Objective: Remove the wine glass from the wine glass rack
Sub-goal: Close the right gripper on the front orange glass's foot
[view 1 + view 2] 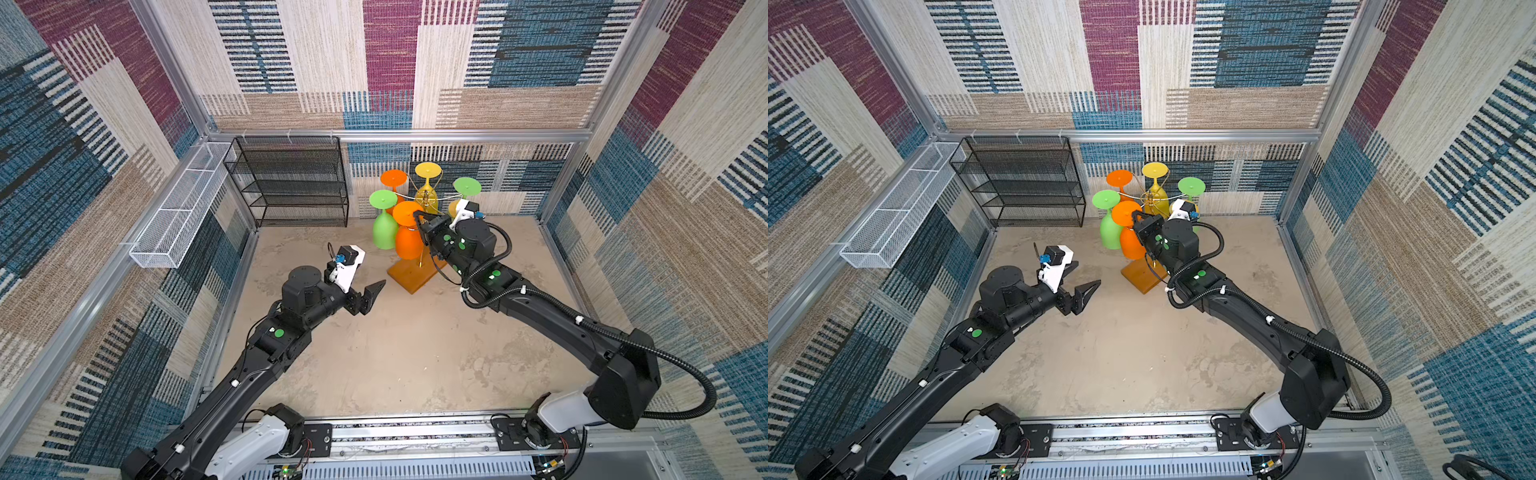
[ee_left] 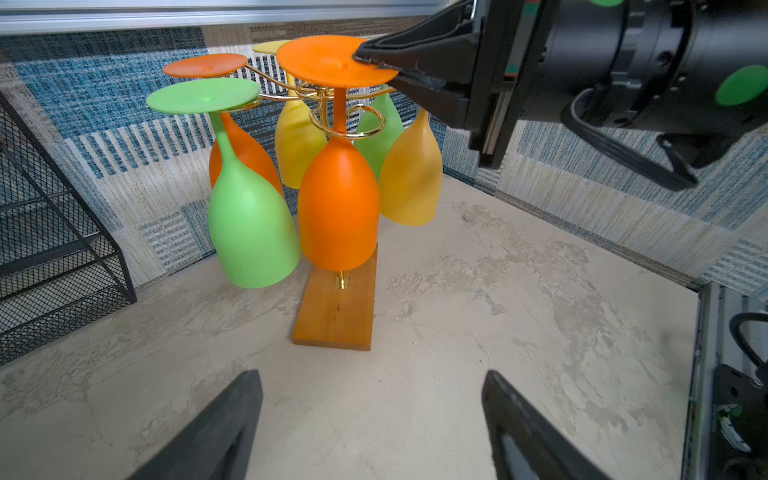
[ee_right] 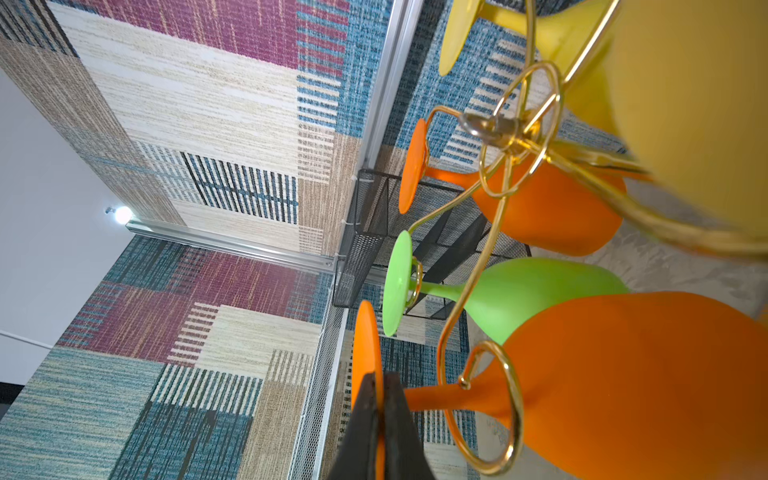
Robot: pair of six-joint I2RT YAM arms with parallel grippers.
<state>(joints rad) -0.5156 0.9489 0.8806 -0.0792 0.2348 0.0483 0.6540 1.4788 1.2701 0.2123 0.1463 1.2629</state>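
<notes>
The wine glass rack (image 1: 412,275) (image 1: 1144,279) (image 2: 336,312), gold wire on an orange-brown wooden base, stands near the back wall with several coloured glasses hanging upside down. At its front hangs an orange wine glass (image 1: 409,245) (image 1: 1130,246) (image 2: 338,203) (image 3: 623,374), its stem inside a gold scroll arm (image 3: 513,399). My right gripper (image 1: 417,216) (image 1: 1136,216) (image 2: 368,58) (image 3: 380,384) is shut on the rim of that glass's round foot. My left gripper (image 1: 372,271) (image 1: 1087,273) (image 2: 372,374) hovers open and empty over the floor, left of the rack base.
Green (image 1: 384,232), orange (image 1: 392,178), yellow (image 1: 427,193) and amber (image 2: 411,178) glasses crowd round the held one. A black mesh shelf unit (image 1: 291,183) stands at the back left. A white wire mesh tray (image 1: 183,208) hangs on the left wall.
</notes>
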